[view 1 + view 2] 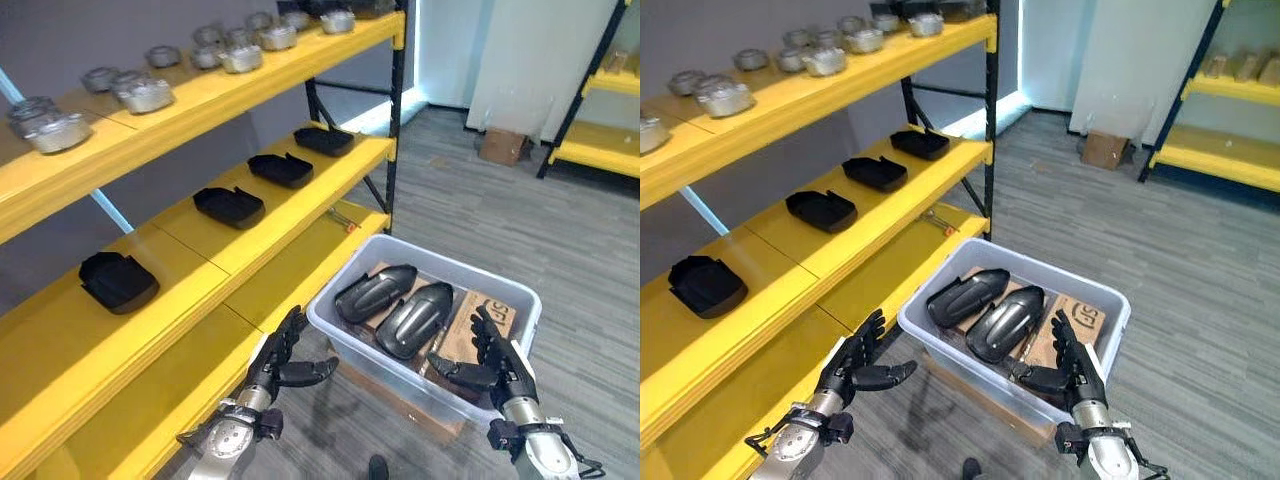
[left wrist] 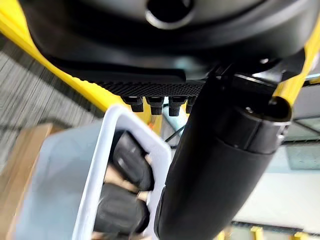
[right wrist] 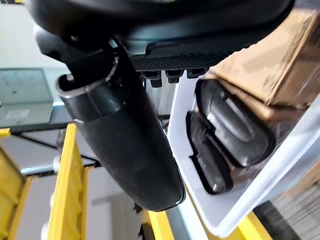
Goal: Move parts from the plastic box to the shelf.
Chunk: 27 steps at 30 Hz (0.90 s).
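- Left eye view shows the plastic box (image 1: pixel 520 300) at about 5 o'clock, resting on a cardboard carton on the floor beside the yellow shelf (image 1: pixel 250 265).
- Two dark parts (image 1: pixel 392 305) lie side by side inside the box, on brown cardboard, pointing toward 1 o'clock.
- Four black parts (image 1: pixel 230 206) already sit in a row on the middle shelf level; several metal castings (image 1: pixel 145 95) line the top level.
- Left hand (image 1: pixel 283 362) hovers at the box's 9 o'clock rim, fingers spread and empty.
- Right hand (image 1: pixel 495 362) hovers at the 4 o'clock corner, likewise released and holding nothing.
- Each part looks like a stiff, glossy moulded shell: probably light but slippery, so a hold across the narrow waist or under the long edges seems safest.
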Motion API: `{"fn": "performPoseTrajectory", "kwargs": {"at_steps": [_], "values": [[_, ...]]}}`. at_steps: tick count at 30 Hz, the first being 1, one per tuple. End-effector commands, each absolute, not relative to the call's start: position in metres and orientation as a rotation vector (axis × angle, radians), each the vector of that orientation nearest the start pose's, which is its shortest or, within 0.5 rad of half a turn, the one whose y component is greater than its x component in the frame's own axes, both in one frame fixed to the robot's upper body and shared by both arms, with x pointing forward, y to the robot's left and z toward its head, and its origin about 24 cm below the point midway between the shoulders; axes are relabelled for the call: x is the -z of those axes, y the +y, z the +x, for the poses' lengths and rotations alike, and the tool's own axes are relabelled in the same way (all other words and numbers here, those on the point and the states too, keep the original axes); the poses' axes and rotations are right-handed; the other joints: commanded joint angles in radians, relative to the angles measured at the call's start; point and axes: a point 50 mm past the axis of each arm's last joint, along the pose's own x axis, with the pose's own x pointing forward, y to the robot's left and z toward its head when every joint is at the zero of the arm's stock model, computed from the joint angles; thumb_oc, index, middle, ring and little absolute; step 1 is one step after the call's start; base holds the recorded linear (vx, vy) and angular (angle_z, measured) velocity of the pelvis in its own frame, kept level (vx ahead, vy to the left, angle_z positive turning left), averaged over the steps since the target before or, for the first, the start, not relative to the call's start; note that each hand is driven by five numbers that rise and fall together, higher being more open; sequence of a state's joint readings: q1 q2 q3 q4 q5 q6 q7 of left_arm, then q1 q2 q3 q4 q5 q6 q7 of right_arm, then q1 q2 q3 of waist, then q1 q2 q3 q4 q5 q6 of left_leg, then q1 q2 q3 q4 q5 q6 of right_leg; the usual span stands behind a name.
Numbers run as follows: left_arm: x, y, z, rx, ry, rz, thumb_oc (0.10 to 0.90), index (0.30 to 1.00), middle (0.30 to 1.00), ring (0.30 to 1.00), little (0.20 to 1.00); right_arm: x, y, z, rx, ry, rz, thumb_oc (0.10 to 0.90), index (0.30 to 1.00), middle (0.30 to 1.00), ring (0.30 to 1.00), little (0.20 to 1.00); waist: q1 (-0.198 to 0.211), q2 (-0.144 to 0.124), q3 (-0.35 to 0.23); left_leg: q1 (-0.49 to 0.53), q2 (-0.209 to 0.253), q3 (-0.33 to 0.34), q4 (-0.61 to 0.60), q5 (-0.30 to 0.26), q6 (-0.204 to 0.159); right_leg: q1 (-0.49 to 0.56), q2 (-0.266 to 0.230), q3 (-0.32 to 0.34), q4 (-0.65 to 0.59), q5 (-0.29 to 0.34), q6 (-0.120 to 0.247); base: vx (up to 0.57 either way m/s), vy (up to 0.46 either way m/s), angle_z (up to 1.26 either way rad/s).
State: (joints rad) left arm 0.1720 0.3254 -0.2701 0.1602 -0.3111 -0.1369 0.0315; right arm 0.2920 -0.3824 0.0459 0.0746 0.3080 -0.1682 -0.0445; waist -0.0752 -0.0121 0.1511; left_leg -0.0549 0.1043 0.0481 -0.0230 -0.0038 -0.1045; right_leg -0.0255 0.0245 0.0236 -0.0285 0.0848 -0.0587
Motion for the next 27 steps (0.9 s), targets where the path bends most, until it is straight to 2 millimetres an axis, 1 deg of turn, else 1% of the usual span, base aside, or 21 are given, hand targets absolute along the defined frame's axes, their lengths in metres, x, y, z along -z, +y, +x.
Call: {"fn": "performPoseTrajectory", "kwargs": {"at_steps": [1, 2, 3, 4, 5, 7, 8, 9, 10, 11, 12, 15, 16, 17, 18, 19, 21, 24, 25, 26, 27], "values": [[-0.028, 0.185, 0.227, 0.064, -0.038, -0.033, 0.9, 1.0, 1.0, 1.0, 1.0, -0.043, -0.233, 0.208, 0.042, -0.083, -0.195, 0.9, 1.0, 1.0, 1.0, 1.0, 0.031, 0.025, 0.039, -0.162, 0.03, -0.085, -0.01, 0.183, 0.005, 0.104, -0.015, -0.024, 0.042, -0.179, 0.082, 0.2, 0.091, -0.73], [-0.029, 0.185, 0.229, 0.053, -0.045, -0.034, 0.9, 1.0, 1.0, 1.0, 1.0, -0.043, -0.232, 0.211, 0.045, -0.083, -0.177, 0.9, 1.0, 1.0, 1.0, 1.0, 0.041, 0.03, 0.045, -0.187, 0.018, -0.138, -0.054, 0.204, -0.01, 0.114, 0.003, 0.017, 0.041, -0.19, 0.083, 0.18, 0.094, -0.8], [-0.029, 0.185, 0.23, 0.048, -0.047, -0.033, 0.9, 1.0, 1.0, 1.0, 1.0, -0.042, -0.233, 0.211, 0.044, -0.081, -0.178, 0.9, 1.0, 1.0, 1.0, 1.0, 0.044, 0.033, 0.048, -0.188, 0.02, -0.13, -0.056, 0.213, -0.015, 0.123, 0.007, 0.034, 0.043, -0.198, 0.082, 0.31, 0.213, -0.83], [-0.027, 0.184, 0.231, 0.043, -0.045, -0.041, 0.9, 1.0, 1.0, 1.0, 1.0, -0.043, -0.232, 0.212, 0.039, -0.086, -0.179, 0.9, 1.0, 1.0, 1.0, 1.0, 0.04, 0.036, 0.041, -0.172, 0.03, -0.12, -0.049, 0.214, -0.007, 0.143, 0.009, 0.064, 0.046, -0.216, 0.084, 0.27, 0.241, -1.43], [-0.027, 0.184, 0.23, 0.044, -0.042, -0.038, 0.9, 1.0, 1.0, 1.0, 1.0, -0.042, -0.231, 0.211, 0.039, -0.078, -0.173, 0.9, 1.0, 1.0, 1.0, 1.0, 0.045, 0.035, 0.033, -0.152, 0.033, -0.113, -0.053, 0.216, -0.006, 0.157, 0.002, 0.081, 0.038, -0.221, 0.086, 0.28, 0.281, -1.23], [-0.029, 0.182, 0.233, 0.048, -0.05, -0.032, 0.9, 1.0, 1.0, 1.0, 1.0, -0.041, -0.23, 0.212, 0.049, -0.08, -0.169, 0.9, 1.0, 1.0, 1.0, 1.0, 0.042, 0.029, 0.02, -0.132, 0.033, -0.085, -0.05, 0.213, 0.0, 0.173, -0.017, 0.104, 0.033, -0.229, 0.093, 0.19, 0.203, -1.0], [-0.029, 0.182, 0.233, 0.048, -0.05, -0.032, 0.9, 1.0, 1.0, 1.0, 1.0, -0.041, -0.23, 0.212, 0.049, -0.08, -0.169, 0.9, 1.0, 1.0, 1.0, 1.0, 0.043, 0.029, 0.021, -0.131, 0.033, -0.084, -0.05, 0.213, 0.0, 0.174, -0.018, 0.104, 0.033, -0.229, 0.093, 0.27, 0.315, -1.01], [-0.031, 0.185, 0.235, 0.033, -0.061, -0.03, 0.9, 1.0, 1.0, 1.0, 1.0, -0.039, -0.226, 0.215, 0.054, -0.074, -0.136, 0.9, 1.0, 1.0, 1.0, 1.0, 0.046, 0.01, 0.0, -0.122, 0.028, -0.041, -0.013, 0.176, 0.025, 0.177, -0.063, 0.133, 0.038, -0.232, 0.116, 0.2, 0.233, -1.08], [-0.031, 0.185, 0.235, 0.033, -0.061, -0.029, 0.9, 1.0, 1.0, 1.0, 1.0, -0.039, -0.226, 0.215, 0.053, -0.074, -0.136, 0.9, 1.0, 1.0, 1.0, 1.0, 0.049, 0.009, 0.0, -0.122, 0.028, -0.038, -0.012, 0.174, 0.026, 0.177, -0.064, 0.135, 0.037, -0.232, 0.117, 0.25, 0.301, -0.9], [-0.033, 0.187, 0.236, 0.027, -0.068, -0.024, 0.9, 1.0, 1.0, 1.0, 1.0, -0.039, -0.225, 0.216, 0.057, -0.073, -0.123, 0.9, 1.0, 1.0, 1.0, 1.0, 0.049, 0.002, -0.009, -0.12, 0.022, -0.018, 0.004, 0.158, 0.036, 0.175, -0.08, 0.142, 0.039, -0.227, 0.124, 0.17, 0.232, -0.79], [-0.038, 0.189, 0.239, 0.012, -0.087, -0.018, 0.9, 1.0, 1.0, 1.0, 1.0, -0.042, -0.22, 0.222, 0.044, -0.087, -0.118, 0.9, 1.0, 1.0, 1.0, 1.0, 0.05, -0.012, -0.024, -0.117, 0.007, 0.013, 0.026, 0.121, 0.061, 0.16, -0.113, 0.156, 0.049, -0.219, 0.155, 0.19, 0.288, -0.78], [-0.042, 0.191, 0.243, -0.007, -0.102, -0.015, 0.9, 1.0, 1.0, 1.0, 1.0, -0.045, -0.21, 0.23, 0.019, -0.106, -0.096, 0.9, 1.0, 1.0, 1.0, 1.0, 0.049, -0.025, -0.035, -0.112, -0.006, 0.054, 0.042, 0.092, 0.081, 0.131, -0.139, 0.175, 0.072, -0.205, 0.184, 0.12, 0.211, -0.58], [-0.042, 0.191, 0.244, -0.007, -0.103, -0.014, 0.9, 1.0, 1.0, 1.0, 1.0, -0.045, -0.21, 0.23, 0.019, -0.106, -0.095, 0.9, 1.0, 1.0, 1.0, 1.0, 0.051, -0.026, -0.036, -0.113, -0.006, 0.057, 0.043, 0.091, 0.082, 0.129, -0.14, 0.178, 0.073, -0.206, 0.185, 0.1, 0.19, -0.33], [-0.043, 0.192, 0.244, -0.012, -0.107, -0.016, 0.9, 1.0, 1.0, 1.0, 1.0, -0.048, -0.208, 0.231, 0.008, -0.115, -0.104, 0.9, 1.0, 1.0, 1.0, 1.0, 0.049, -0.033, -0.041, -0.106, -0.018, 0.073, 0.044, 0.073, 0.093, 0.116, -0.156, 0.181, 0.085, -0.191, 0.202, 0.09, 0.166, -0.21], [-0.043, 0.192, 0.244, -0.014, -0.104, -0.013, 0.9, 1.0, 1.0, 1.0, 1.0, -0.048, -0.208, 0.231, 0.009, -0.116, -0.104, 0.9, 1.0, 1.0, 1.0, 1.0, 0.048, -0.038, -0.044, -0.104, -0.025, 0.08, 0.045, 0.066, 0.098, 0.109, -0.162, 0.183, 0.089, -0.179, 0.21, 0.08, 0.165, -0.12], [-0.043, 0.192, 0.244, -0.014, -0.104, -0.013, 0.9, 1.0, 1.0, 1.0, 1.0, -0.048, -0.208, 0.23, 0.009, -0.115, -0.104, 0.9, 1.0, 1.0, 1.0, 1.0, 0.049, -0.039, -0.045, -0.104, -0.025, 0.081, 0.045, 0.065, 0.099, 0.108, -0.163, 0.184, 0.089, -0.179, 0.21, 0.05, 0.1, -0.05], [-0.043, 0.191, 0.244, -0.011, -0.103, -0.01, 0.9, 1.0, 1.0, 1.0, 1.0, -0.048, -0.208, 0.23, 0.013, -0.113, -0.108, 0.9, 1.0, 1.0, 1.0, 1.0, 0.047, -0.044, -0.05, -0.098, -0.038, 0.09, 0.04, 0.053, 0.108, 0.098, -0.177, 0.18, 0.097, -0.154, 0.225, 0.06, 0.128, -0.04], [-0.043, 0.191, 0.243, -0.007, -0.097, -0.008, 0.9, 1.0, 1.0, 1.0, 1.0, -0.048, -0.212, 0.229, 0.038, -0.115, -0.148, 0.9, 1.0, 1.0, 1.0, 1.0, 0.046, -0.053, -0.057, -0.084, -0.069, 0.096, 0.035, 0.023, 0.131, 0.08, -0.201, 0.176, 0.127, -0.103, 0.254, 0.09, 0.171, -0.08], [-0.043, 0.19, 0.243, -0.007, -0.097, -0.007, 0.9, 1.0, 1.0, 1.0, 1.0, -0.048, -0.212, 0.229, 0.038, -0.115, -0.148, 0.9, 1.0, 1.0, 1.0, 1.0, 0.047, -0.054, -0.057, -0.085, -0.069, 0.097, 0.035, 0.022, 0.131, 0.079, -0.201, 0.177, 0.127, -0.103, 0.255, 0.05, 0.088, -0.1], [-0.043, 0.19, 0.243, -0.001, -0.095, -0.005, 0.9, 1.0, 1.0, 1.0, 1.0, -0.049, -0.214, 0.229, 0.043, -0.118, -0.156, 0.9, 1.0, 1.0, 1.0, 1.0, 0.046, -0.057, -0.054, -0.083, -0.073, 0.096, 0.038, 0.014, 0.135, 0.071, -0.204, 0.172, 0.145, -0.091, 0.259, 0.05, 0.08, -0.08], [-0.044, 0.191, 0.244, 0.01, -0.097, 0.004, 0.9, 1.0, 1.0, 1.0, 1.0, -0.052, -0.216, 0.23, 0.049, -0.129, -0.191, 0.9, 1.0, 1.0, 1.0, 1.0, 0.041, -0.061, -0.041, -0.083, -0.08, 0.087, 0.045, 0.002, 0.142, 0.045, -0.197, 0.165, 0.194, -0.07, 0.266, 0.04, 0.075, -0.08]]}}
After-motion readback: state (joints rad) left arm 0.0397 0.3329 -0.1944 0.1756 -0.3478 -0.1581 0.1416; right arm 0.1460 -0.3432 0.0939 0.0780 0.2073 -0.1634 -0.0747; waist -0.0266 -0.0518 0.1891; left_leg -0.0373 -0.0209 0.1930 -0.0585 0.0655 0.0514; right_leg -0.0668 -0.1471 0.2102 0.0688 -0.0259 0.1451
